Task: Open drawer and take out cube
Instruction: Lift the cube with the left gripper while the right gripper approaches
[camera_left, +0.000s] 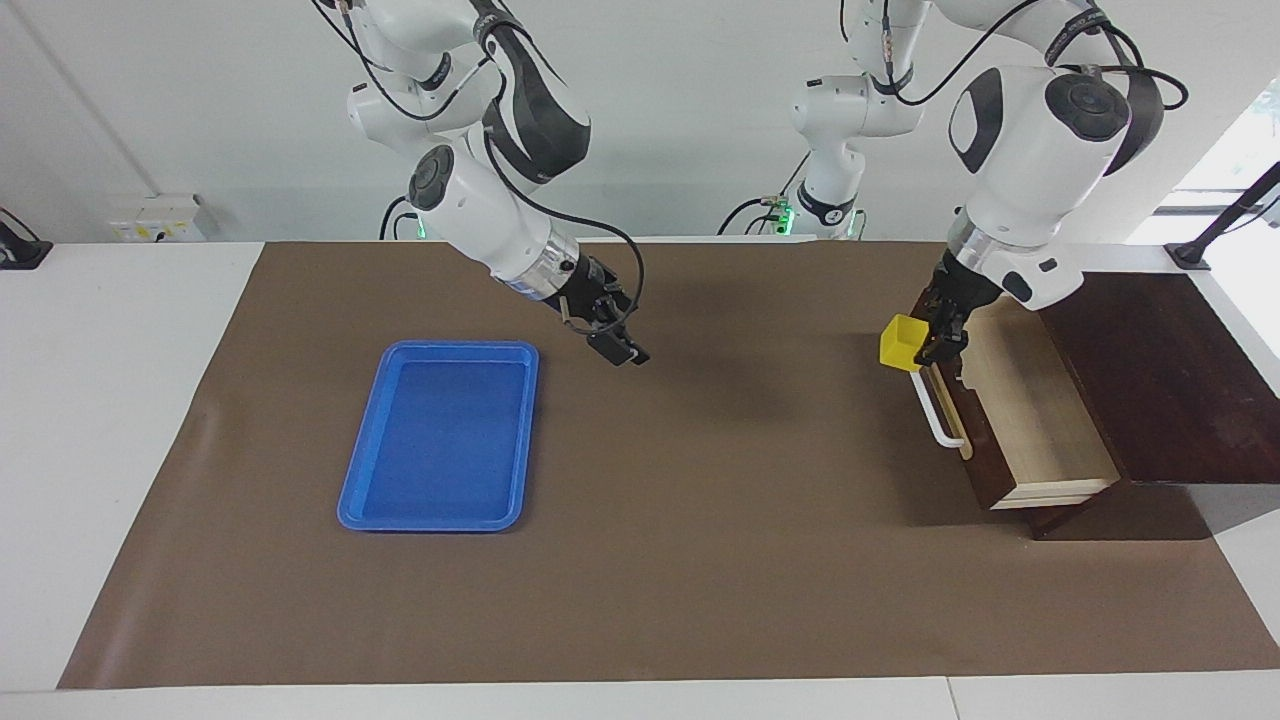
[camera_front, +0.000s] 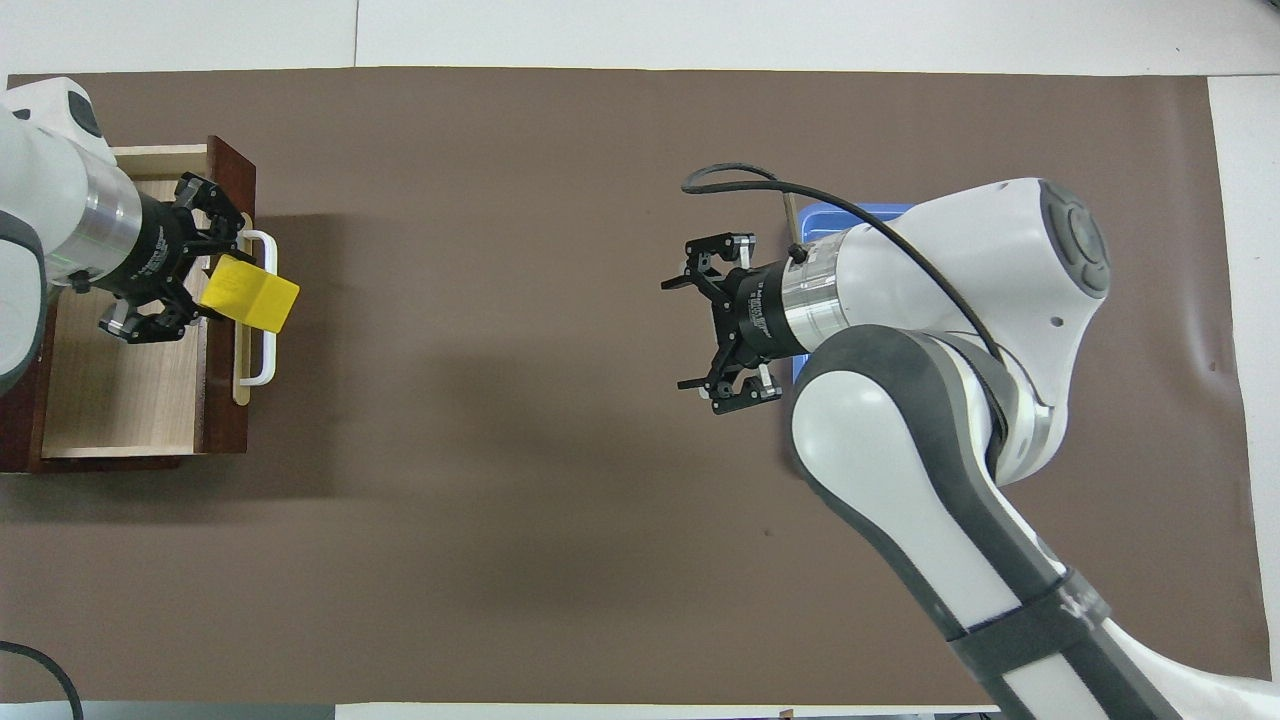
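The dark brown drawer (camera_left: 1035, 430) stands pulled out of its dark wooden box (camera_left: 1150, 380) at the left arm's end of the table. Its pale interior (camera_front: 120, 380) shows nothing inside. Its white bar handle (camera_left: 937, 412) faces the middle of the table. My left gripper (camera_left: 937, 335) is shut on the small yellow cube (camera_left: 900, 343) and holds it in the air over the drawer's front and handle (camera_front: 262, 320). The cube also shows in the overhead view (camera_front: 250, 293). My right gripper (camera_left: 618, 340) is open and empty, raised over the brown mat beside the blue tray.
A flat blue tray (camera_left: 440, 435) lies on the brown mat (camera_left: 700, 560) toward the right arm's end; in the overhead view the right arm covers most of the tray (camera_front: 830, 215). Bare mat lies between the tray and the drawer.
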